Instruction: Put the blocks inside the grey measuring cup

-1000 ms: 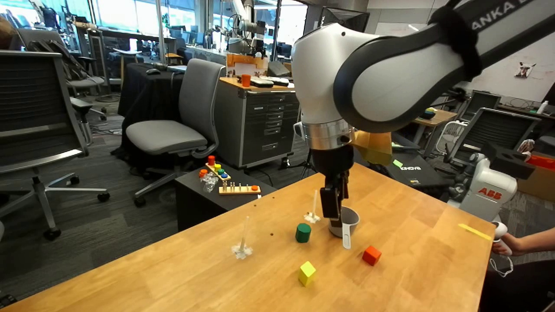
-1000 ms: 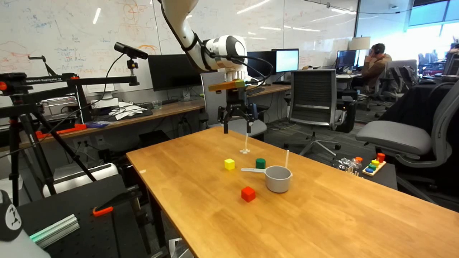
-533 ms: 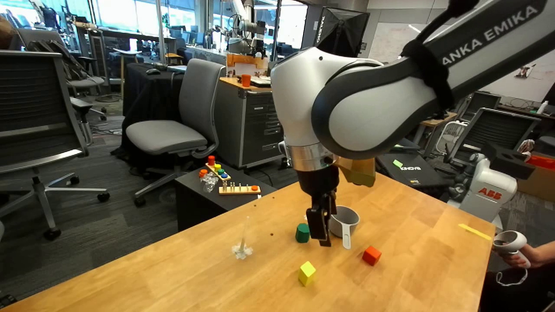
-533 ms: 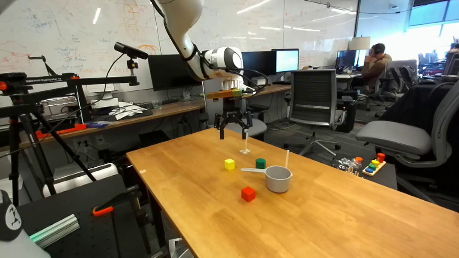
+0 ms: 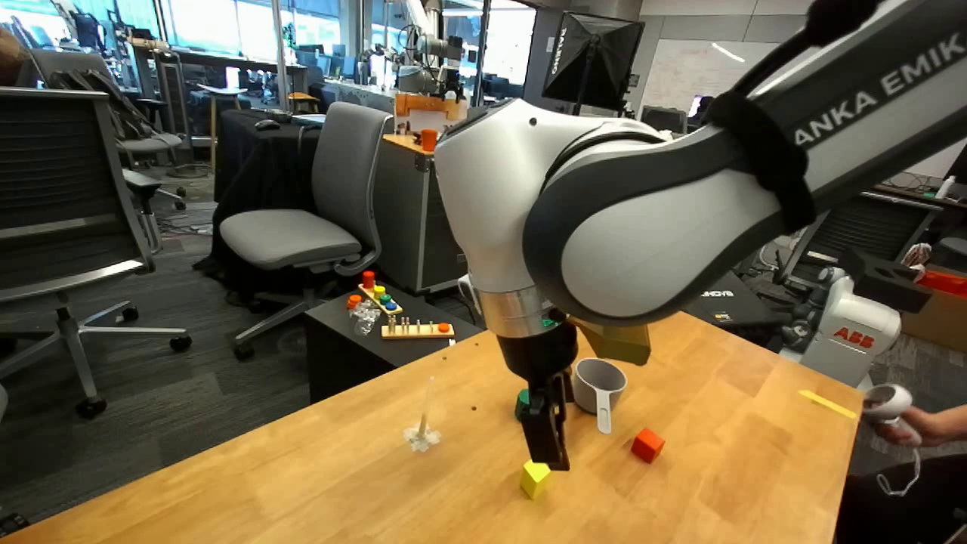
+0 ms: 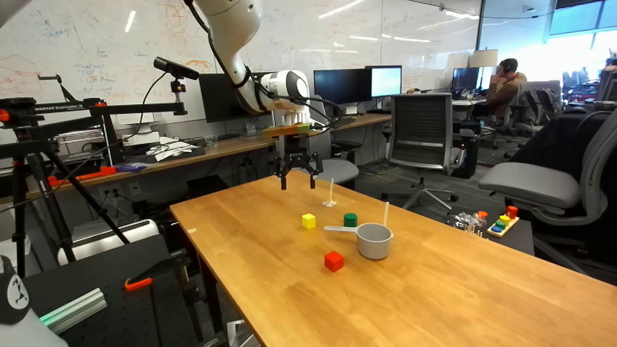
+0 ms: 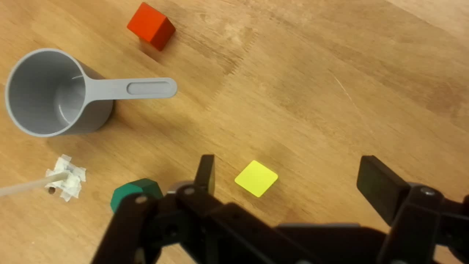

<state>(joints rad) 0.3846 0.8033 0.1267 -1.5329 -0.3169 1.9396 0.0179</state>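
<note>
The end effector (image 6: 298,185) is shifting left and lower in the frame in both exterior views, moving off from the grey measuring cup (image 7: 96,116) and sinking toward the counter (image 7: 311,110). Its jaws are standing wide apart and holding nothing. In the wrist view the yellow block (image 7: 256,178) is showing just below the middle of the frame, between the jaws but nearer the one at frame left. The red block (image 7: 151,26) is lying at the upper left, the green block (image 7: 126,192) is sitting at the lower left, partly hidden, and the cup is standing upright at the left. All three blocks are resting outside the cup, so none is counting as done. This approach is probably making the yellow block the target. Its corners are facing the jaws, so a clean grip is likely calling for a wrist turn.
</note>
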